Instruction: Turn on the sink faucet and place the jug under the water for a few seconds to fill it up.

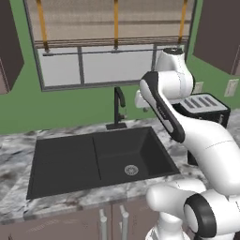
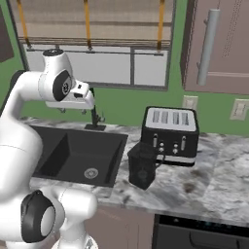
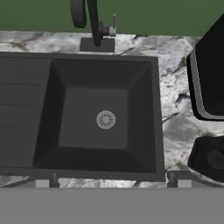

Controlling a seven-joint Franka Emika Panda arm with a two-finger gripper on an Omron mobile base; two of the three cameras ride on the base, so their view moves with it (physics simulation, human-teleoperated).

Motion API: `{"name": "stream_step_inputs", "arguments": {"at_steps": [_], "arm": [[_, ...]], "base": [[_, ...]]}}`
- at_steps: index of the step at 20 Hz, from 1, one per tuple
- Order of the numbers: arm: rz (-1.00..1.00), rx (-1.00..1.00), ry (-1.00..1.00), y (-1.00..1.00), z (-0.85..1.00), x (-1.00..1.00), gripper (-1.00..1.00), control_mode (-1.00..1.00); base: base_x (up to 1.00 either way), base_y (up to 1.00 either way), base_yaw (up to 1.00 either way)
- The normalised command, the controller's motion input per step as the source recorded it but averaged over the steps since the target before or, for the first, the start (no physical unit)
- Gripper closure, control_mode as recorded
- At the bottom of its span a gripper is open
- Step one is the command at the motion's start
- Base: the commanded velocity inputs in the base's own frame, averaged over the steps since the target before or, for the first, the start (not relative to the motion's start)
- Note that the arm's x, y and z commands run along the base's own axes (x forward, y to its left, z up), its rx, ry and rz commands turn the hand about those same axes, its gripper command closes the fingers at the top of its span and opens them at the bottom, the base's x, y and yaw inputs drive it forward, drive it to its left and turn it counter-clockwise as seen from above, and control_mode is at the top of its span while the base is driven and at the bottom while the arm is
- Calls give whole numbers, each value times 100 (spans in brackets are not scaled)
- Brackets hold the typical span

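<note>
The jug (image 2: 142, 165) is stood upright on the counter (image 2: 194, 180), just before the toaster (image 2: 170, 135), right of the sink (image 1: 65, 161). The gripper's (image 3: 113, 183) fingertips are spread wide, nothing held. No writing is legible.

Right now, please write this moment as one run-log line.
faucet: no water | jug: on counter beside toaster | gripper: open, above sink

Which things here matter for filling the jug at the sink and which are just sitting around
Needed for the job:
- faucet, no water running
- jug, on the counter in front of the toaster
- sink

Just sitting around:
- toaster
- window blinds
- wall outlets
- cupboard
</note>
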Motion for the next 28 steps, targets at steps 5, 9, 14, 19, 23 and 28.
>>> {"name": "stream_step_inputs", "arguments": {"at_steps": [5,9,14,19,23,28], "arm": [[0,0,0,0,0,0,-100,100],[0,0,0,0,0,0,-100,100],[0,0,0,0,0,0,-100,100],[0,0,0,0,0,0,-100,100],[0,0,0,0,0,0,-100,100],[0,0,0,0,0,0,-100,100]], "base": [[0,2,-5],[0,-38,-2],[0,-28,0],[0,-14,0],[0,-5,0],[0,-12,0]]}}
